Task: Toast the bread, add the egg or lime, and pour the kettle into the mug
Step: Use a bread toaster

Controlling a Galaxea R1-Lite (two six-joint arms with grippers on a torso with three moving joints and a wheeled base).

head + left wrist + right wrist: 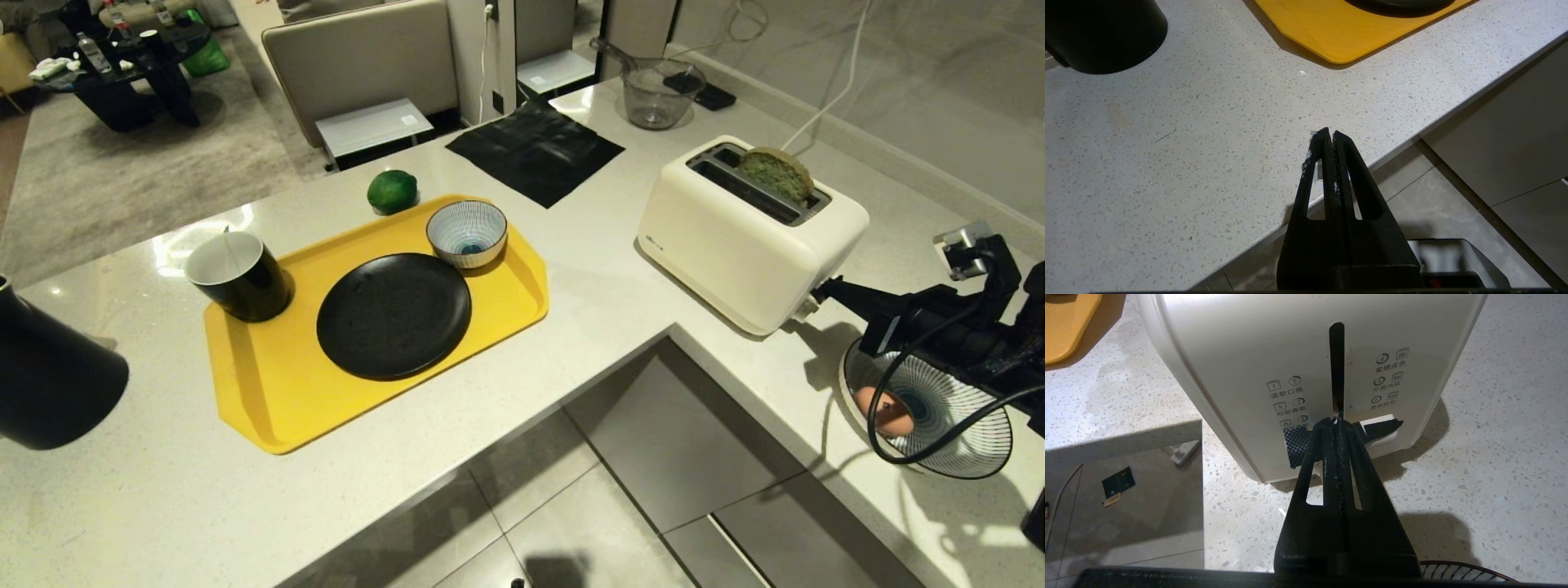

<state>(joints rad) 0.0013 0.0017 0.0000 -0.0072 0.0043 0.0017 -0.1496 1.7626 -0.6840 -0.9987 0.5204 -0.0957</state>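
Bread, a thick pale-green slice with tan crust (775, 173), is standing proud of the cream plastic toaster (747, 237) slot in the head view; I'm judging toasting unfinished, round dark-green lime (392, 190) and glossy black mug (238, 275) waiting.

Left wrist view: left gripper (1329, 135) is idling over speckled counter (1188, 143), jaws pressed together.

Right wrist view: right gripper (1336, 421), jaws pressed together, is nosing at the toaster's lever slot (1336, 363).

Your right arm (963, 327) is matte black and blocky, with a silver-grey bracket on its upper link and a thick black cable looping below it. Your right gripper (1337, 421) ends in two long, tapering black fingers (1327, 465), each pierced by a slim slot and ribbed along the inner edge. Your left gripper (1329, 132) looks the same, its inner edges flecked with white.
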